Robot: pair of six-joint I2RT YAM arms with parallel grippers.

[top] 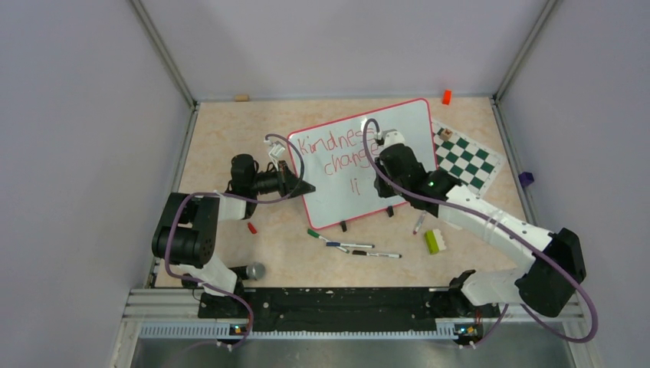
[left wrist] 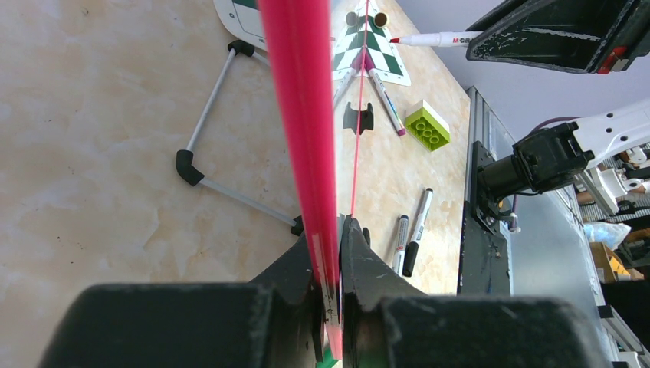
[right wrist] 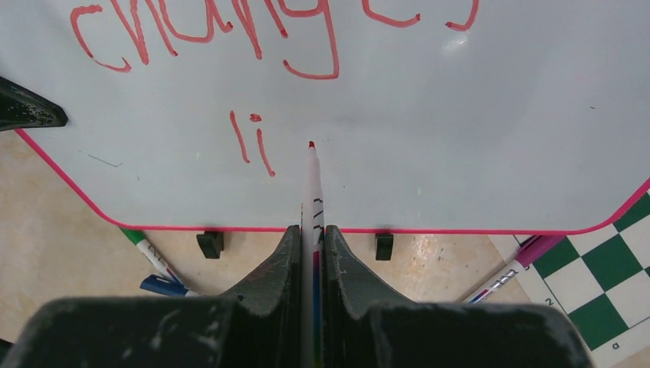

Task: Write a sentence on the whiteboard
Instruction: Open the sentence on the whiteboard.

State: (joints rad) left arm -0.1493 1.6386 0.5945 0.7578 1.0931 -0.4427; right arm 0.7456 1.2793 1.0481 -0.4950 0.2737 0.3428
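Mid-table, the whiteboard (top: 336, 201) is gripped at its edge by the closed left gripper (left wrist: 331, 230), as shown only by its wrist view. A marker (right wrist: 312, 184) is clamped in the right gripper (right wrist: 310, 234); overhead, the sentence (top: 343, 164) is partly hidden by that arm.

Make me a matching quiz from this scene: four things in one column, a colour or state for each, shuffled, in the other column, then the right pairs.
Column one:
1. left gripper
2. right gripper
3. toy brick
4. chess mat

Column two:
A. green and white checks
B. shut on a red-tipped marker
C. lime green, lying loose on the table
D. shut on the red frame of the whiteboard

Pairs: 1-D, 2-B, 3-C, 4-A
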